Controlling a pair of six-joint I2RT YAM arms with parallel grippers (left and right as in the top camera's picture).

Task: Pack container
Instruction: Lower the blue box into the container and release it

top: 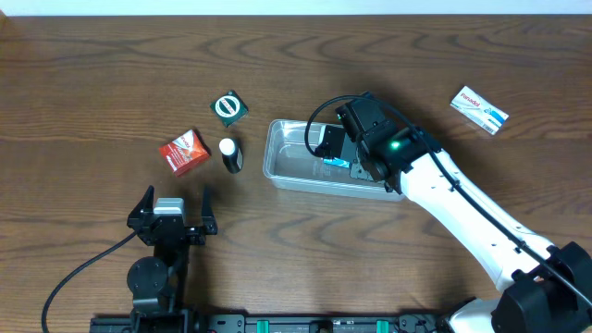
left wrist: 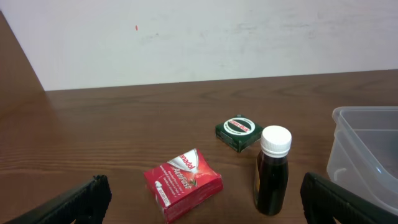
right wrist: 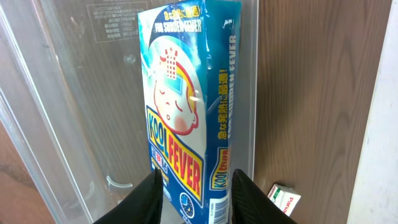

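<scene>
The clear plastic container (top: pixel 294 165) lies at the table's middle. It also shows in the left wrist view (left wrist: pixel 367 152) and the right wrist view (right wrist: pixel 68 112). My right gripper (top: pixel 339 148) reaches into it, opening over a blue Kool Fever box (right wrist: pixel 186 99). The box stands inside the tub near its right end and shows from overhead (top: pixel 335 162). The gripper's fingers (right wrist: pixel 196 183) no longer press the box. My left gripper (top: pixel 173 215) is open and empty, well above the table, in front of the loose items (left wrist: pixel 204 199).
A red box (top: pixel 184 151) (left wrist: pixel 183 185), a dark bottle with a white cap (top: pixel 230 154) (left wrist: pixel 272 169) and a green box (top: pixel 229 107) (left wrist: pixel 239 131) sit left of the container. A white box (top: pixel 480 109) (right wrist: pixel 284 198) lies at the far right.
</scene>
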